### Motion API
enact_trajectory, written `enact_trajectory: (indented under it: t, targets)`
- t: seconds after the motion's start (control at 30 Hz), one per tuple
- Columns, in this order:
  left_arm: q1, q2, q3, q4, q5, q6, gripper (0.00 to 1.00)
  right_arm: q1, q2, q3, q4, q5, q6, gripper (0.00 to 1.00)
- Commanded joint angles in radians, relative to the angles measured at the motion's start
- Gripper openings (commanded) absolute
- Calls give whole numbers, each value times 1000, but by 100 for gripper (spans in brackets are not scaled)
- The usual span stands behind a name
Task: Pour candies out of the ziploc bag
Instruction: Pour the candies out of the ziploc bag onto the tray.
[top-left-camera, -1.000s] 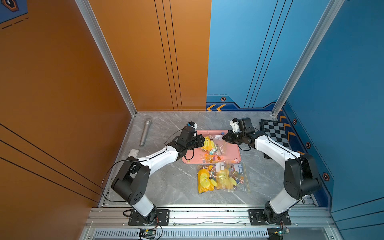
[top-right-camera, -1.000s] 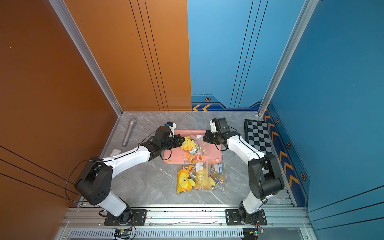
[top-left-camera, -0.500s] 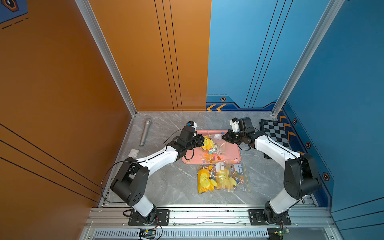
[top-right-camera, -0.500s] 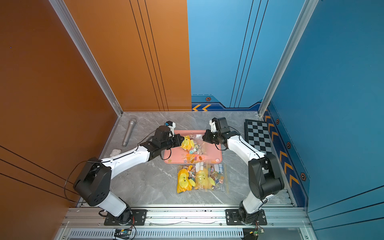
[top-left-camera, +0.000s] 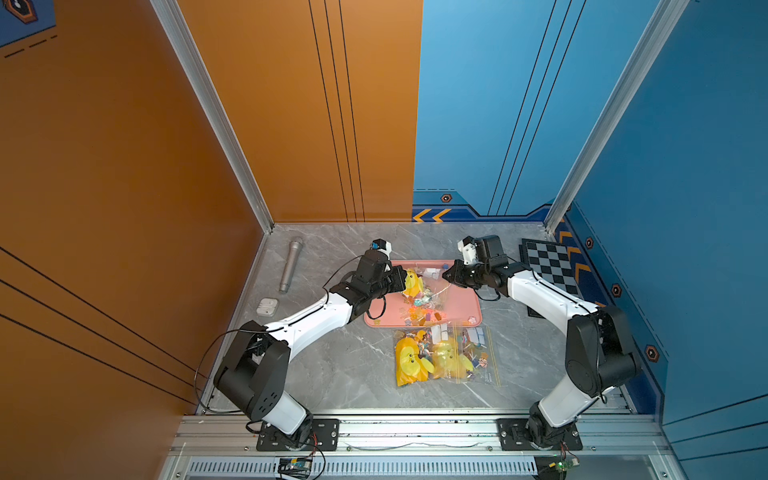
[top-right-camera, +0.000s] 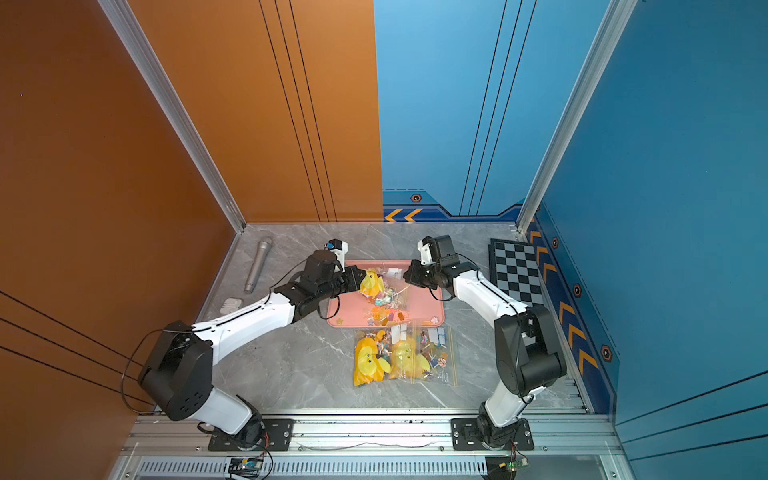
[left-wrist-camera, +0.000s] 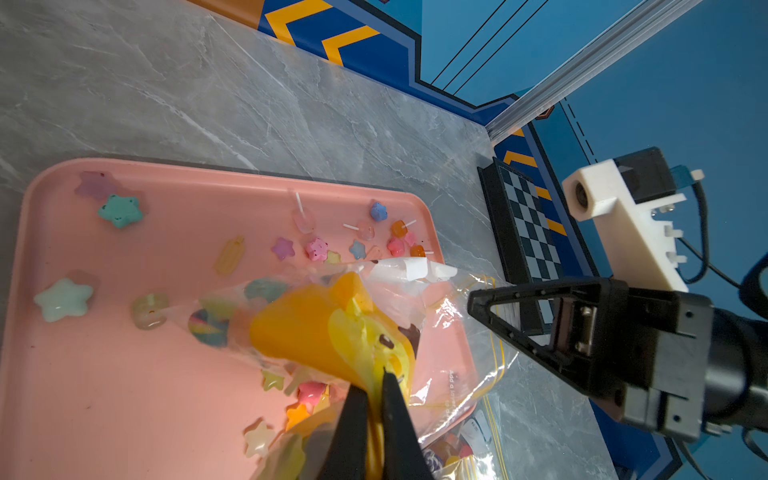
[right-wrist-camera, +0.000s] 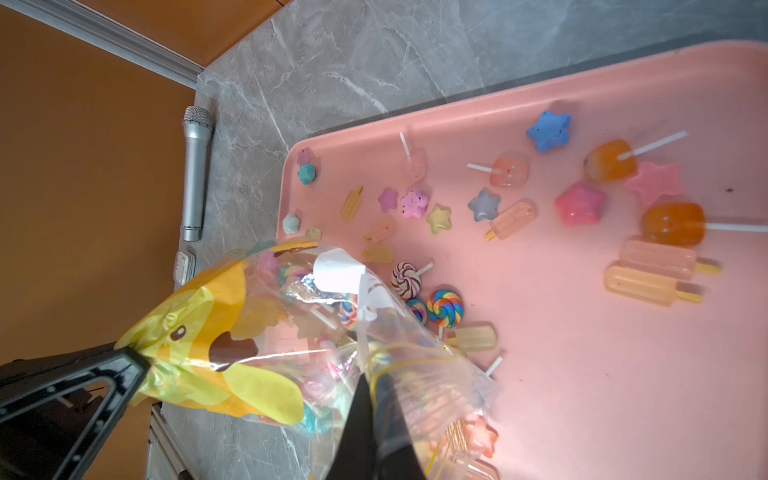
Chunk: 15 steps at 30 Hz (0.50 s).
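A grey marbled table (top-left-camera: 332, 365) fills the floor of the cell. The left arm (top-left-camera: 307, 324) and the right arm (top-left-camera: 548, 291) reach in from its near corners and meet over the far middle. A pink tray (top-left-camera: 461, 305) lies below them. A black-and-white chessboard (top-left-camera: 548, 262) lies well apart by the right wall. Just in front of the tray's near edge, a flat packet (top-left-camera: 444, 355) of clear plastic with yellow duck prints lies on the table, stuffed with sweets; whether it is one bag or two cannot be told. The ziploc bag (top-left-camera: 424, 286) is clear with an orange-and-yellow duck print. It hangs lifted above the left half of the tray, stretched between the two grippers. The left gripper (left-wrist-camera: 376, 374) has its black fingers pressed together on the yellow printed corner of the plastic. The right gripper (right-wrist-camera: 370, 374) pinches the clear edge where the yellow zip line runs. Both top views show the bag sagging between them. A silver microphone (top-left-camera: 290, 266) lies near the left wall, and a small white case (top-left-camera: 267, 306) sits just in front of it. The candies (right-wrist-camera: 582, 203) are in two places. Many lie loose on the tray: stars in pink, blue, purple and yellow, orange and pale ice-lolly shapes, and swirl lollipops on thin white sticks. Others show through the plastic inside the lifted bag. The loose ones lie thickest along the tray's near side, under and beside the bag.
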<state>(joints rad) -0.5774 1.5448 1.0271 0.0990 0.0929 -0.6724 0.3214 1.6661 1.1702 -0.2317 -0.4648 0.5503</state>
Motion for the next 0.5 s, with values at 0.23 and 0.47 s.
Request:
enact_trajectory:
  t: [0.23, 0.47]
  targets:
    - [-7, -77, 45, 20, -45, 35, 0, -8, 6, -12, 26, -11, 9, 0]
    - [-9, -89, 46, 14, -53, 39, 0, -9, -1, -13, 26, -11, 11, 0]
